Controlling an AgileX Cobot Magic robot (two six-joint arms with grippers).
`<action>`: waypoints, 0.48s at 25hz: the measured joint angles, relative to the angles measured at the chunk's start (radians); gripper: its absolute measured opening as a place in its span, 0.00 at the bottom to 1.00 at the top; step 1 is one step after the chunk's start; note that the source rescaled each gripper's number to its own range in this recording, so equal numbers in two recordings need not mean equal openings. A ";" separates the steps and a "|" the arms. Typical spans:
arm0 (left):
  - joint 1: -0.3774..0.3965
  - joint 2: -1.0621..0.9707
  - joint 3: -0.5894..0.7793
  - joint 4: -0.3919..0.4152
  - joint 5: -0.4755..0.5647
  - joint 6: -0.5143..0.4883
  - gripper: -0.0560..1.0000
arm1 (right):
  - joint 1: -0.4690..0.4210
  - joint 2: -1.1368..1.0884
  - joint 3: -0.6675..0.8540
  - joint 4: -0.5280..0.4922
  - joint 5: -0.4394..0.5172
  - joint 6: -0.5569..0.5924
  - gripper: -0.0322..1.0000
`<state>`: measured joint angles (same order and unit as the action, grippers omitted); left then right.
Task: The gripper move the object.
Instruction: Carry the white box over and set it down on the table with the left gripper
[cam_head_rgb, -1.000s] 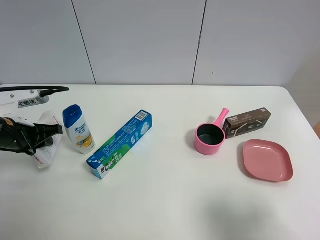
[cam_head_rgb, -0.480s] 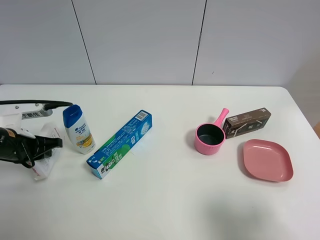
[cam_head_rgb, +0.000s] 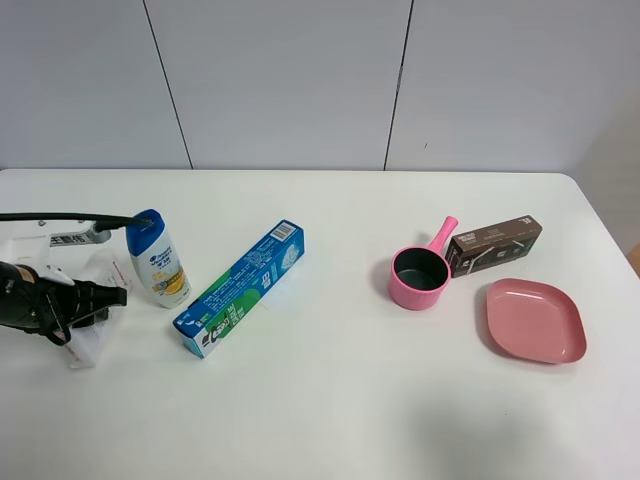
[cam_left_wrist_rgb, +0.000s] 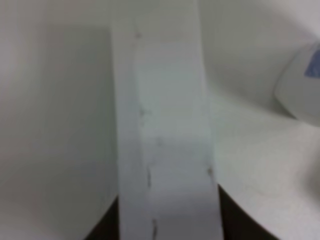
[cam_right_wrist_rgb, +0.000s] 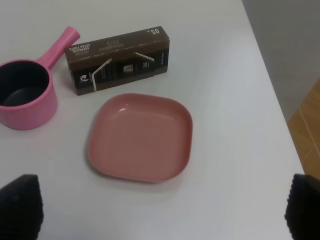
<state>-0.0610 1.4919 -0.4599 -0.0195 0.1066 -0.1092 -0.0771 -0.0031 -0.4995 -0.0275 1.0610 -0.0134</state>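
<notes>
The small white carton (cam_head_rgb: 82, 348) lies at the far left of the table, beside the shampoo bottle. My left gripper (cam_head_rgb: 100, 300), a black claw, is low over it, and the carton sticks out on both sides of the fingers. In the left wrist view the carton (cam_left_wrist_rgb: 165, 150) fills the middle, blurred, with a dark finger (cam_left_wrist_rgb: 102, 231) against each of its long edges. My right gripper (cam_right_wrist_rgb: 162, 210) is open and empty above the table's right side, with only its fingertips (cam_right_wrist_rgb: 20, 205) showing. It is out of the exterior high view.
A blue-capped shampoo bottle (cam_head_rgb: 157, 258) and a long blue toothpaste box (cam_head_rgb: 240, 288) lie right of the carton. A pink pot (cam_head_rgb: 418, 275), a dark brown box (cam_head_rgb: 495, 244) and a pink plate (cam_head_rgb: 535, 320) stand on the right, near the table edge (cam_right_wrist_rgb: 270, 90).
My left gripper has moved toward the table's front edge. The white carton has shifted the same way with it. Nothing else has moved.
</notes>
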 joint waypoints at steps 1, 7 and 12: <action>0.000 0.001 0.001 0.000 0.003 0.010 0.34 | 0.000 0.000 0.000 0.000 0.000 0.000 1.00; 0.000 0.008 0.002 -0.003 0.019 0.022 0.86 | 0.000 0.000 0.000 0.000 0.000 0.000 1.00; 0.000 0.003 0.002 -0.006 0.035 0.023 0.88 | 0.000 0.000 0.000 0.000 0.000 0.000 1.00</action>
<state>-0.0610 1.4947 -0.4575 -0.0254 0.1414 -0.0866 -0.0771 -0.0031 -0.4995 -0.0275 1.0610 -0.0134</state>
